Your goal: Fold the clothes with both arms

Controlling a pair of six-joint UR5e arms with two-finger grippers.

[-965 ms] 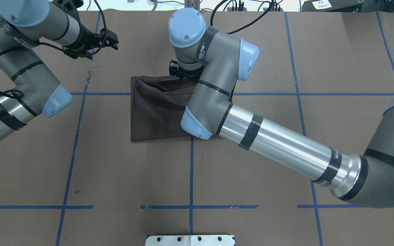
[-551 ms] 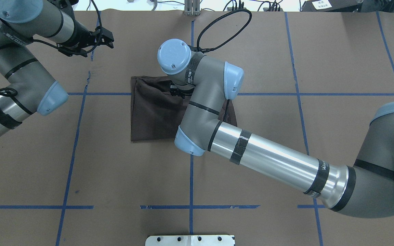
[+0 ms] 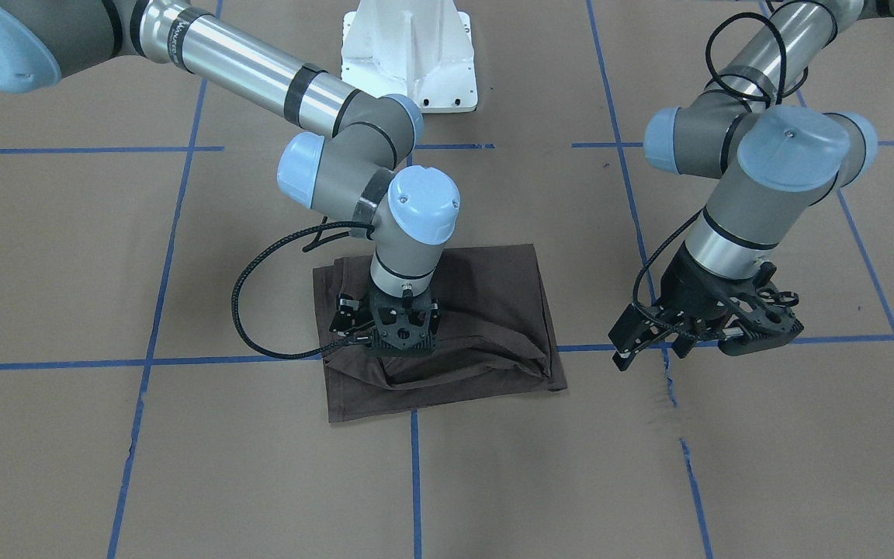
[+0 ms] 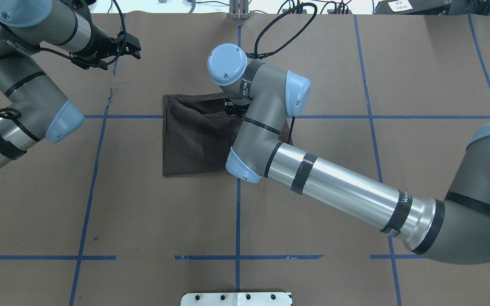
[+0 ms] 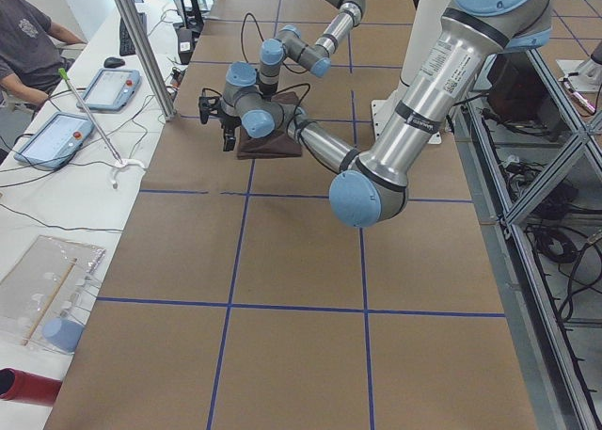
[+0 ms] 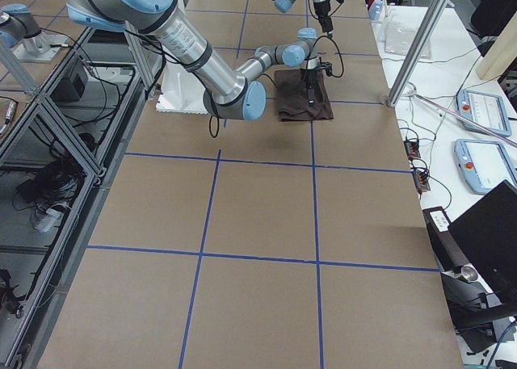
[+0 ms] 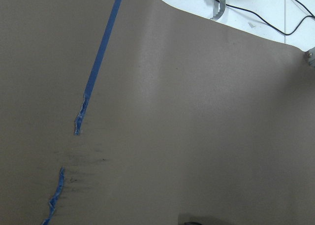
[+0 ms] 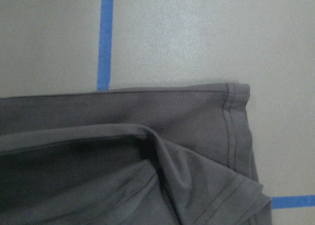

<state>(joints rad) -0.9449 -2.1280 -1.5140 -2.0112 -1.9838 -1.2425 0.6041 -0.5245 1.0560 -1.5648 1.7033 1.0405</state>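
Observation:
The dark brown T-shirt (image 3: 486, 310) lies folded into a rectangle at the table's middle, with a raised ridge of cloth along its far edge (image 4: 189, 136). My right gripper (image 3: 386, 348) points straight down onto that ridge. Its fingertips are sunk in the fabric, so I cannot tell whether they are pinching it. The right wrist view shows the hemmed corner and a curved crease of the shirt (image 8: 147, 185) close up. My left gripper (image 3: 649, 351) is open and empty, and hovers over bare paper to the shirt's far left (image 4: 135, 46).
Brown paper with blue tape lines covers the table, and a torn tape strip (image 7: 78, 121) lies under the left gripper. The white base pedestal (image 3: 408, 54) stands at the robot's edge. An operator (image 5: 28, 35) and tablets are beyond the far edge.
My right wrist dropped and drew toward the robot over the shirt, then shifted slightly back and to the right. My left arm pulled a little further left. The shirt's outline stays the same.

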